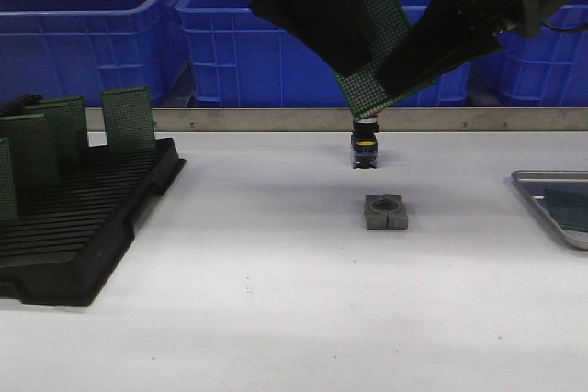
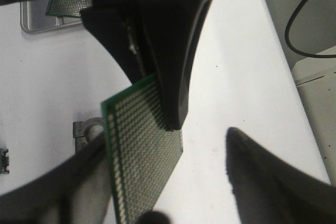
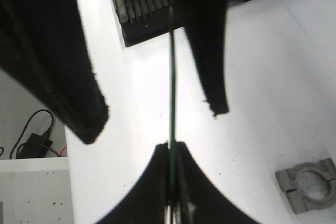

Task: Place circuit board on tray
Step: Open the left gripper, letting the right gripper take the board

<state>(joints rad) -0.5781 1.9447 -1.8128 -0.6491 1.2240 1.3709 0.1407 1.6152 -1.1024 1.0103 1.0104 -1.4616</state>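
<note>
circuit board [image 1: 378,52] held in the air above the white tabletop [image 1: 276,300], tilted, between both arms. right tool [image 3: 172,182] pinched narrow on the board's edge. left tool [image 2: 163,182] spread wide, its fingers [image 3: 207,51] either side of the board, apart from it. tray [image 1: 542,192] at the tabletop's right edge, well apart from the board; something dark green lies in it, too cropped to identify. grey clamp block [image 1: 385,211] on the tabletop below. black slotted rack [image 1: 83,236] at left holds upright boards.
</note>
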